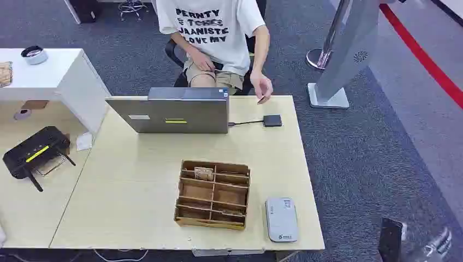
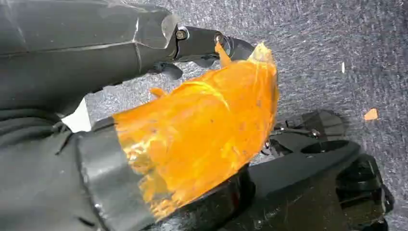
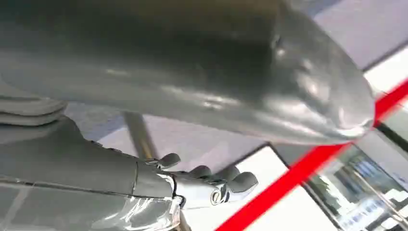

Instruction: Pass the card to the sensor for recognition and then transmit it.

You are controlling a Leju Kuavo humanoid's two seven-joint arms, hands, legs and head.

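On the light wooden desk (image 1: 136,185), a black remote controller lay toward nine o'clock, on the adjoining surface. A grey laptop (image 1: 173,112) stood at about twelve o'clock, its lid back facing the camera, and a cable ran from it to a small black card sensor (image 1: 272,120) at one o'clock. A seated person's hand (image 1: 262,88) hovered just beyond that sensor. Near the desk's middle sat a wooden divided card box (image 1: 213,194), with a card (image 1: 203,173) lying in its far-left compartment. Just beside the box, at five o'clock, lay a grey card reader (image 1: 282,219).

The left hand (image 2: 192,139) hung over grey carpet, wrapped in orange film; whether its fingers were apart or closed could not be told.

The right hand (image 3: 202,185) hung off the desk at its right side, its fingers (image 3: 243,182) open with nothing visible in them, touching nothing.
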